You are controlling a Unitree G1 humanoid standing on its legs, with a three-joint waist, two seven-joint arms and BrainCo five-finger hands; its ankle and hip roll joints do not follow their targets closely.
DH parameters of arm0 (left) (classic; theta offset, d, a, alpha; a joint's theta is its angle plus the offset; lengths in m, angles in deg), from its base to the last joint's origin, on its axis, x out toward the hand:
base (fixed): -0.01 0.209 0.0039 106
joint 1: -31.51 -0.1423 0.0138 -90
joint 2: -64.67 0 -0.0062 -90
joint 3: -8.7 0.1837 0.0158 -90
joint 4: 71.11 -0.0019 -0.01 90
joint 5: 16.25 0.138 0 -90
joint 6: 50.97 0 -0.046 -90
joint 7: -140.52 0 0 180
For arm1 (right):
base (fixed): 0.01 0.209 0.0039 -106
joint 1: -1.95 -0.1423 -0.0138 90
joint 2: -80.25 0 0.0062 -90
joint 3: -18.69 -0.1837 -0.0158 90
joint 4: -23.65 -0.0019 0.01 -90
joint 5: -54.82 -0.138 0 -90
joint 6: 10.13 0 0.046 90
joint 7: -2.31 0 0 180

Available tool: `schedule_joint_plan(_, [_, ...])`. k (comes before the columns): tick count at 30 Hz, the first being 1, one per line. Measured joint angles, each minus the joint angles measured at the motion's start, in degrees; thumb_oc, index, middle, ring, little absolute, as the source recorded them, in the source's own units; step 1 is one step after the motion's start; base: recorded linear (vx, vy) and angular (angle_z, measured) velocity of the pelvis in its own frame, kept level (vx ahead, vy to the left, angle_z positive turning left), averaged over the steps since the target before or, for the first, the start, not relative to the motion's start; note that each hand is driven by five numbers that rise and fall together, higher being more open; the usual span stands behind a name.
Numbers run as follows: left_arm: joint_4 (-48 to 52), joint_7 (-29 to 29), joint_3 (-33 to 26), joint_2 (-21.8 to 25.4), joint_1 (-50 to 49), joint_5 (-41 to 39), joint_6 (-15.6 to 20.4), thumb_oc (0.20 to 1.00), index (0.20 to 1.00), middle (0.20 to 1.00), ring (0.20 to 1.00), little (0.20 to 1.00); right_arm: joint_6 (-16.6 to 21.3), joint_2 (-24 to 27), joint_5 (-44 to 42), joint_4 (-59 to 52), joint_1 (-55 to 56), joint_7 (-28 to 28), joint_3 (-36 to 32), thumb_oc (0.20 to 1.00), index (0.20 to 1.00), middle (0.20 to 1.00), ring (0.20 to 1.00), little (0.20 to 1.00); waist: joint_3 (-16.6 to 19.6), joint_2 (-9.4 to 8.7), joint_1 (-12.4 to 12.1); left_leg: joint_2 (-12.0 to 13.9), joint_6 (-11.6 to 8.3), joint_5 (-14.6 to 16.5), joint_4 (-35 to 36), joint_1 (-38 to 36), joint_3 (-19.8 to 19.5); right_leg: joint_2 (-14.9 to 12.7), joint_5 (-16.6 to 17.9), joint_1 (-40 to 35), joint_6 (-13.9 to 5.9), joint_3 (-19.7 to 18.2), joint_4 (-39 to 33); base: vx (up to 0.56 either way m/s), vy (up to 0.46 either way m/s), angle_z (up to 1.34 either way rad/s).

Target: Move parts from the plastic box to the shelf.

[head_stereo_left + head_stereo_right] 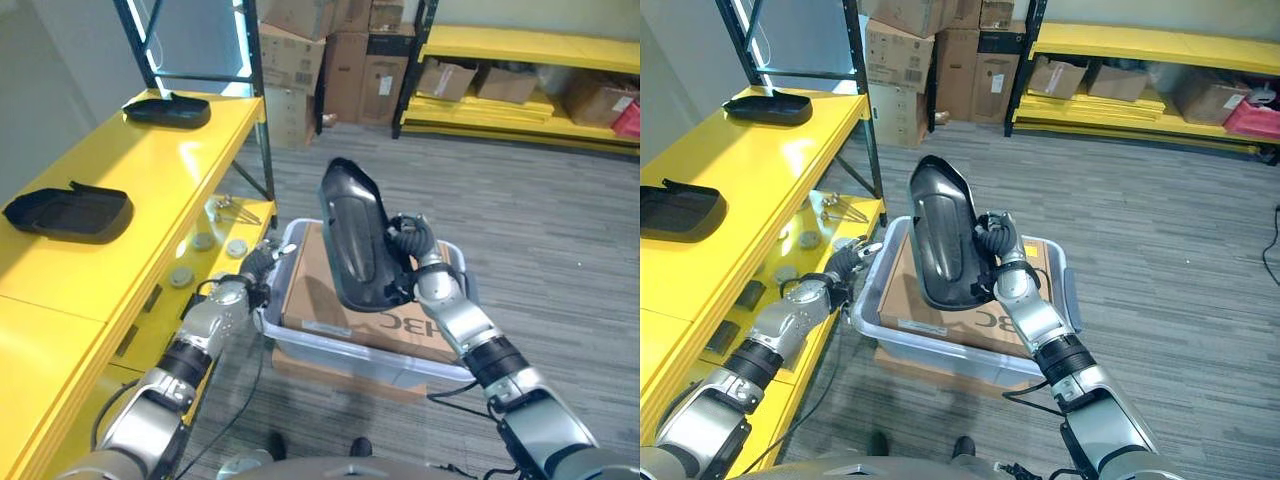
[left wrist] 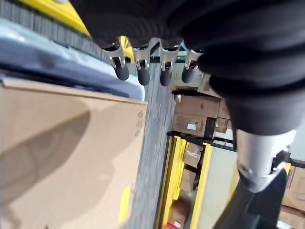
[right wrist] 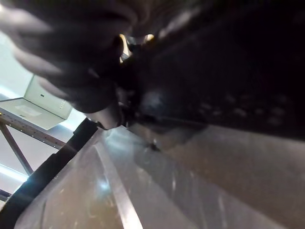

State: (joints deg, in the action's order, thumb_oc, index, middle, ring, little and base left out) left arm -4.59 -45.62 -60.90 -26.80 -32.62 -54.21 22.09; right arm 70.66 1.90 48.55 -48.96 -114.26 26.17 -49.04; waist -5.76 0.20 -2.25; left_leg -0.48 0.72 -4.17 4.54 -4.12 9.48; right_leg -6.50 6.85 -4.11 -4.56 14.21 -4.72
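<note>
My right hand (image 1: 408, 246) is clamped on the black part (image 1: 355, 238), lifted above the plastic box (image 1: 300, 340); I'd swing it slowly toward the yellow shelf (image 1: 150, 160), left hand (image 1: 250, 275), fingers loosely apart, empty near the rim.

two silver-grey arms with black bands at the forearms. dark ribbed covers over wrists and backs of left robot hand (image 1: 243, 283) and right robot hand (image 1: 410, 250). silver fingers (image 2: 141, 69), dark-tipped.

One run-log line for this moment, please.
right hand: holds black part over box | left hand: open at box edge | shelf: two parts placed
</note>
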Motion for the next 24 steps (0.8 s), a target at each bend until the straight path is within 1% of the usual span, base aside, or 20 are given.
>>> schedule_joint_plan(3, [0.8, 1.5, 0.2, -0.7, 0.0, -4.3, -0.1, 1.0, 1.0, 1.0, 1.0, 1.0, 0.0, 0.0, 0.0, 0.8, 0.0, -0.1, 0.0, 0.2, 0.2, 0.2, 0.2, 0.2, 0.0, -0.01, 0.1, 0.0, 0.02, 0.0, 0.0, 0.0, 0.0, 0.0, 0.0, 0.0, 0.0, -0.1, 0.0, 0.0, 0.0, 0.0])
schedule_joint_plan(5, [4.0, 1.6, 0.7, -1.1, 0.1, -8.9, -0.1, 1.0, 1.0, 1.0, 1.0, 1.0, 0.0, -0.1, 0.0, 2.8, 0.0, -0.1, 0.1, 0.2, 0.2, 0.2, 0.2, 0.2, 0.0, -0.01, 0.1, 0.0, 0.02, 0.0, 0.0, 0.0, 0.0, 0.0, 0.0, 0.0, 0.0, -0.1, 0.0, 0.0, 0.0, 0.0])
schedule_joint_plan(8, [5.1, 2.0, 1.2, -1.6, 0.2, -11.5, -0.1, 1.0, 1.0, 1.0, 1.0, 1.0, 0.0, -0.1, 0.0, 3.9, 0.0, -0.3, 0.2, 0.2, 0.2, 0.2, 0.2, 0.2, 0.0, -0.01, 0.1, 0.0, 0.02, 0.0, 0.0, -0.1, 0.0, 0.0, 0.0, 0.0, 0.0, -0.1, 0.0, 0.0, 0.0, 0.0])
schedule_joint_plan(12, [5.3, 2.9, 1.2, -1.6, 0.2, -12.0, 0.4, 1.0, 1.0, 1.0, 1.0, 1.0, 0.0, -0.1, 0.0, 3.9, 0.0, -1.2, 0.3, 0.2, 0.2, 0.2, 0.2, 0.2, 0.0, -0.01, 0.1, 0.0, 0.02, 0.0, 0.0, 0.0, 0.0, 0.0, 0.0, 0.0, -0.01, -0.1, 0.0, 0.0, 0.0, 0.0])
schedule_joint_plan(15, [9.6, 3.6, 1.1, -1.2, 0.3, -11.9, 1.2, 1.0, 1.0, 1.0, 1.0, 1.0, 0.0, -0.2, 0.0, 3.9, 0.0, -1.4, 0.8, 0.2, 0.2, 0.2, 0.2, 0.2, 0.0, -0.02, -0.2, 0.0, 0.03, 0.0, 0.0, 0.0, 0.0, 0.0, 0.0, 0.0, -0.01, 0.0, 0.0, 0.0, 0.0, 0.0])
schedule_joint_plan(19, [12.2, 6.1, 1.2, 0.1, 0.6, -10.5, 1.2, 1.0, 1.0, 1.0, 1.0, 1.0, 0.0, -0.1, 0.0, 3.9, 0.0, -1.4, 0.8, 0.2, 0.2, 0.2, 0.2, 0.2, 0.0, -0.02, -0.5, 0.0, 0.03, 0.0, 0.0, 0.0, 0.0, 0.0, 0.0, 0.0, -0.01, 0.0, 0.0, 0.0, 0.0, 0.0])
schedule_joint_plan(20, [12.6, 6.4, 1.3, 0.4, 0.7, -9.1, 0.5, 1.0, 1.0, 1.0, 1.0, 1.0, 0.0, -0.1, 0.0, 3.9, 0.0, -1.5, 0.8, 0.2, 0.2, 0.2, 0.2, 0.2, 0.0, -0.02, -0.5, 0.0, 0.03, 0.0, 0.0, 0.0, 0.0, 0.0, 0.0, 0.0, -0.01, 0.0, 0.0, 0.0, 0.0, 0.0])
schedule_joint_plan(23, [12.7, 6.5, 2.2, 0.8, 0.9, -7.9, -1.3, 1.0, 1.0, 1.0, 1.0, 1.0, 0.0, -0.1, 0.0, 3.9, 0.0, -1.8, 0.8, 0.2, 0.2, 0.2, 0.2, 0.2, 0.0, -0.02, -0.5, 0.0, 0.03, 0.0, 0.0, 0.0, 0.0, 0.0, 0.0, 0.0, -0.01, 0.0, 0.0, 0.0, 0.0, 0.0])
schedule_joint_plan(24, [12.6, 6.6, 2.9, 1.1, 0.9, -6.9, -3.3, 1.0, 1.0, 1.0, 1.0, 1.0, 0.0, -0.1, 0.0, 3.9, 0.0, -2.0, 0.8, 0.2, 0.2, 0.2, 0.2, 0.2, 0.0, -0.01, -0.5, 0.0, 0.04, 0.0, 0.0, 0.0, 0.0, 0.0, 0.0, 0.0, -0.01, 0.0, 0.0, 0.0, 0.0, 0.0])
